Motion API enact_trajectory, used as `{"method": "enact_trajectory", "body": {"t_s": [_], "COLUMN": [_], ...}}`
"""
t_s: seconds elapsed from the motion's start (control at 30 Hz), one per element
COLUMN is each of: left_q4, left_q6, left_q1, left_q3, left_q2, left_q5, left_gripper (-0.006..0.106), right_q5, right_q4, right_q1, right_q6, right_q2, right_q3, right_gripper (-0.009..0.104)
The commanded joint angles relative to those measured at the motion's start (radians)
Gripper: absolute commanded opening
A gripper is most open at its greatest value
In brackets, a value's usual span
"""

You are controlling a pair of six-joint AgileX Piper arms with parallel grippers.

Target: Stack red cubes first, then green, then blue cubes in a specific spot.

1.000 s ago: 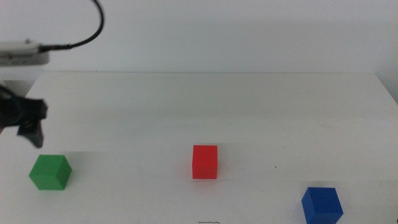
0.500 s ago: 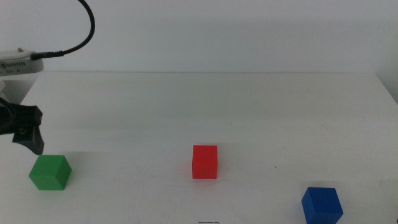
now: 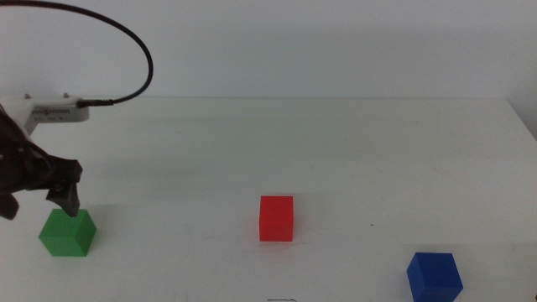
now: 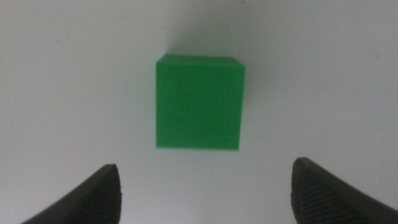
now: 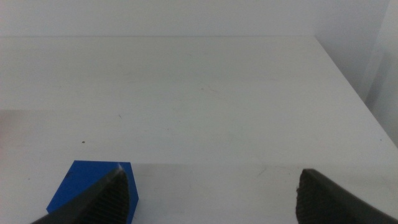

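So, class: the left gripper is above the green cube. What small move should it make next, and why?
Probably lower straight down. The left gripper is open and hangs over the green cube, which the wrist view shows lying between its jaws but untouched. The red cube sits alone mid-table, awaiting it.

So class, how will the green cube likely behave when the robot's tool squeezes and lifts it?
The green cube looks solid with flat faces, so probably stiff and unlikely to roll. Its matte sides should grip fairly well between the left tool, open above it.

Left end effector (image 3: 38,201) above green (image 3: 67,232)
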Motion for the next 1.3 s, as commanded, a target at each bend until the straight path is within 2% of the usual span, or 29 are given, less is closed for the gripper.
{"method": "enact_trajectory", "body": {"t_s": [0.0,0.77,0.87,1.03,1.2,1.23,1.27], "left_q4": [-0.001,-0.004,-0.004,-0.003,-0.003,0.0,-0.006], "left_q6": [0.01,0.05,0.05,0.05,0.05,0.049,0.049], "left_q1": [0.0,-0.001,-0.001,-0.001,-0.001,-0.001,-0.001], "left_q3": [-0.024,-0.024,-0.024,-0.024,-0.024,-0.024,-0.025], "left_q2": [-0.005,0.234,0.234,0.234,0.234,0.234,0.232], "left_q5": [-0.035,-0.175,-0.18,-0.175,-0.175,-0.155,-0.144], "left_gripper": [0.093,0.093,0.089,0.07,0.043,0.017,0.013], "right_q5": [-0.071,-0.071,-0.071,-0.071,-0.071,-0.071,-0.071], "right_q4": [-0.01,-0.01,-0.01,-0.01,-0.01,-0.01,-0.01], "right_q1": [-0.005,-0.005,-0.005,-0.005,-0.005,-0.005,-0.005], "right_q6": [-0.01,-0.01,-0.01,-0.01,-0.01,-0.01,-0.01], "right_q2": [-0.023,-0.023,-0.023,-0.023,-0.023,-0.023,-0.023], "right_q3": [-0.018,-0.018,-0.018,-0.018,-0.018,-0.018,-0.018], "right_gripper": [0.08,0.08,0.08,0.08,0.08,0.08,0.08]}}
